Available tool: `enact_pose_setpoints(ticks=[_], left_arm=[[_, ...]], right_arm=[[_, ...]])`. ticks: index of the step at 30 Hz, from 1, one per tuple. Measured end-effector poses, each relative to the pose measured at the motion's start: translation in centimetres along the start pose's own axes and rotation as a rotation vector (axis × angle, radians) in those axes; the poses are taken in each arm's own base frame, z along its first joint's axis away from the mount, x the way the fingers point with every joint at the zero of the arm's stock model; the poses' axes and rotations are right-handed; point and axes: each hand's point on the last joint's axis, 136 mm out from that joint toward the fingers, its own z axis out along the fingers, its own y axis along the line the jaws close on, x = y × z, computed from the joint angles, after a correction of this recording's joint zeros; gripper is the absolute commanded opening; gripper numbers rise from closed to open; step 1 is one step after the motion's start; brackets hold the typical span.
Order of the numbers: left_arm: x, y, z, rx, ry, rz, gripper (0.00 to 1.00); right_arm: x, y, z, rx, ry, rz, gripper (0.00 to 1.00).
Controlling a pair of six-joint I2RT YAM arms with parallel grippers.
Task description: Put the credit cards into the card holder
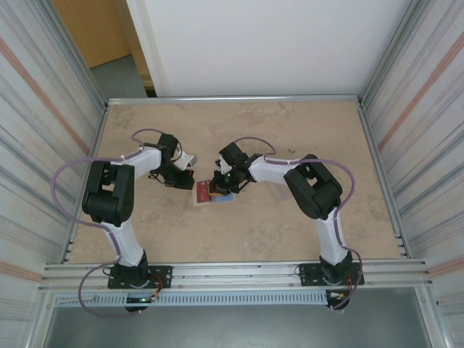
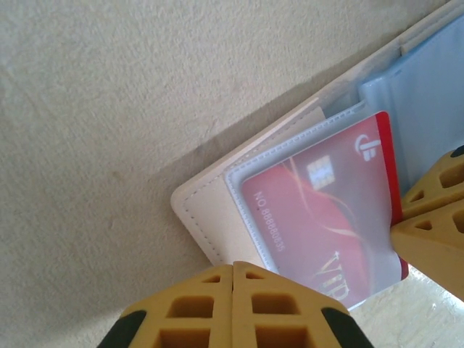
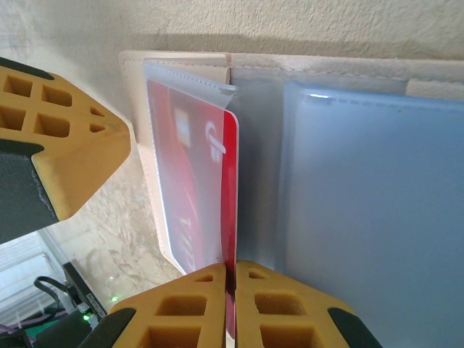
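Red card (image 3: 196, 188) sits mostly inside the clear pocket of the open wallet (image 2: 206, 225). My right gripper (image 3: 232, 308) pinches its trailing edge, I judge to push it home. My left gripper (image 2: 232, 304), fingers pressed together, seems to pin the wallet's corner against sliding. Bare table (image 2: 109, 109) lies open around.

The left arm (image 1: 127, 243) and right arm (image 1: 330, 239) are built alike: slim white links between bulky black joint housings, each on a black base plate, with a lavender cable (image 1: 53, 190) looping loosely alongside. The left gripper (image 2: 232, 270) and right gripper (image 3: 232, 267) have yellow-orange wedge-shaped fingers (image 2: 192, 312), moulded with square recessed pockets and trimmed with black patches at the outer corners. A small green light (image 1: 143, 296) glows at the left arm's foot.
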Motion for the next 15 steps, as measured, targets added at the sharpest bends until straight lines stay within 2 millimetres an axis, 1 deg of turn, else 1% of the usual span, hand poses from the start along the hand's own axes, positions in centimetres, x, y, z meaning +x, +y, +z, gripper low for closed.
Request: enact_pose_setpoints(ticks=[6,15], left_arm=[[0.01,0.06,0.21,0.002,0.002,-0.001,0.00],[0.19,-0.06,0.60,0.004,0.015,0.002,0.00]], right_arm=[[0.01,0.22,0.09,-0.002,0.001,-0.004,0.09],[0.17,0.73,0.82,-0.002,0.012,-0.016,0.09]])
